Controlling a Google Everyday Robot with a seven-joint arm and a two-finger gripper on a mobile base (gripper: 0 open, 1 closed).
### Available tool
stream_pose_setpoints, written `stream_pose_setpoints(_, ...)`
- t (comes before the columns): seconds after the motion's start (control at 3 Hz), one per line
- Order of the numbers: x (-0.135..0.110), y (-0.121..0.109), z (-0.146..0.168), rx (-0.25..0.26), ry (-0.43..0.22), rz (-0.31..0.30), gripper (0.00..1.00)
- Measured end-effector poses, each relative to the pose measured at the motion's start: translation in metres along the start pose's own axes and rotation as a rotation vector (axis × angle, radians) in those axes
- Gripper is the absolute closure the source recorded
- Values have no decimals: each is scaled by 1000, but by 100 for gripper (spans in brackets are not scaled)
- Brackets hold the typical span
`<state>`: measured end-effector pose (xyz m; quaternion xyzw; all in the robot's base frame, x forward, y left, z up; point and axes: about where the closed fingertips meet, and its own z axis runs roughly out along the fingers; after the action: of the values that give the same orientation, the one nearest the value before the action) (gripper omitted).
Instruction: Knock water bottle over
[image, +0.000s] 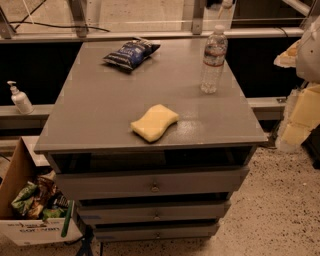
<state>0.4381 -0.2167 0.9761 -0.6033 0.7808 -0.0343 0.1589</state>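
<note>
The water bottle (214, 60) stands upright near the right rear corner of the tabletop (95, 105). A yellow sponge (154, 122) lies near the front edge. A blue snack bag (131, 52) lies at the rear. The end effector (300, 117) is beyond the tabletop's right side, apart from the water bottle. Whether it is spread or pressed together cannot be told.

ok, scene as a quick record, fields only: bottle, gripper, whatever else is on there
cabinet: grey, with drawers
water bottle: upright, back right of top, not yet knocked over
gripper: right edge of view, beside the cabinet, apart from the water bottle
sponge: yellow, flat, front centre
chip bag: blue, back, left of the water bottle
pump bottle: white, on ledge left of cabinet
</note>
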Motion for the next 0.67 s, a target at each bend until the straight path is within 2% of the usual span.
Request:
stream_pose_setpoints(0.33, 0, 0, 0, 0, 0, 0, 0)
stream_pose_setpoints(0.67, -8, -25, 1, 20, -55, 1, 0)
